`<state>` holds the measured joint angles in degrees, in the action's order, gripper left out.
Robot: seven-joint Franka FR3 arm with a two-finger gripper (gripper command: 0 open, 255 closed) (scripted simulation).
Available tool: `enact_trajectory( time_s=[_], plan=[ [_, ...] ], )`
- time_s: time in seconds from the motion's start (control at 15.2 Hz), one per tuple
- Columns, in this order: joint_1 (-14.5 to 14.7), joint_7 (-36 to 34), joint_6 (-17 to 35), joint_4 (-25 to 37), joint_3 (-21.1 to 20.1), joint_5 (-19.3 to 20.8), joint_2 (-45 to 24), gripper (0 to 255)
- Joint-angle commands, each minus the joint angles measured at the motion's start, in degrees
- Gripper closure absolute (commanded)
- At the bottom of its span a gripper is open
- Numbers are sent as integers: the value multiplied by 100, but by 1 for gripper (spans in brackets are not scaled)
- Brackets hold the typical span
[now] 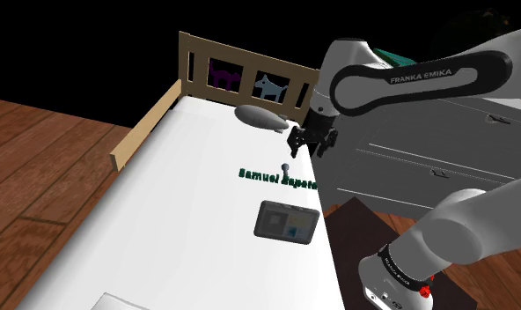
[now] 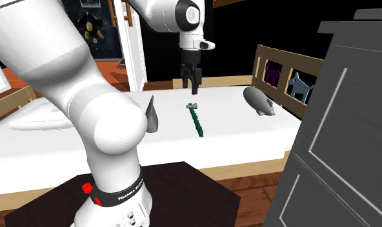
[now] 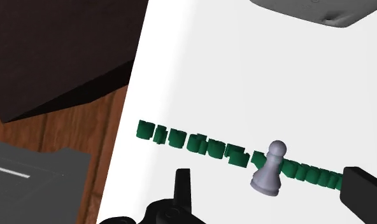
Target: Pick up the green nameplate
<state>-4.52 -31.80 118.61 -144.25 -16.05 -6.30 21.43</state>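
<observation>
Gripper (image 1: 311, 146) hovered above nameplate (image 1: 276, 177), fingers spread and empty (pawn (image 1: 286, 167) beside it); descent, grasp, lift not yet done.

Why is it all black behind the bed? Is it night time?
Shoulder view: that black area past the headboard is simply undrawn, while the bed is brightly lit. Second exterior view: same black area behind the bed. Wrist view: green nameplate and pawn evenly lit, no glare.
</observation>
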Motion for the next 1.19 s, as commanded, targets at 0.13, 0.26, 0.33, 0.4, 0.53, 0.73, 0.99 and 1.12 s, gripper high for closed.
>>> enact_trajectory(
  time_s=[0.13, 0.26, 0.33, 0.4, 0.53, 0.73, 0.99, 1.12],
  plan=[
    [-173, -660, 730, 220, -251, 313, -941, 0],
    [-231, -984, 1000, 351, -330, 514, -1359, 0],
    [-231, -1003, 1084, 321, -332, 535, -1415, 0],
    [-233, -1022, 1168, 292, -336, 558, -1473, 0],
    [-240, -1063, 1336, 237, -345, 607, -1593, 0],
    [-250, -1133, 1588, 166, -357, 694, -1784, 0],
    [-254, -1145, 1636, 154, -356, 713, -1823, 255],
    [-254, -1146, 1638, 153, -356, 714, -1825, 255]
  ],
)
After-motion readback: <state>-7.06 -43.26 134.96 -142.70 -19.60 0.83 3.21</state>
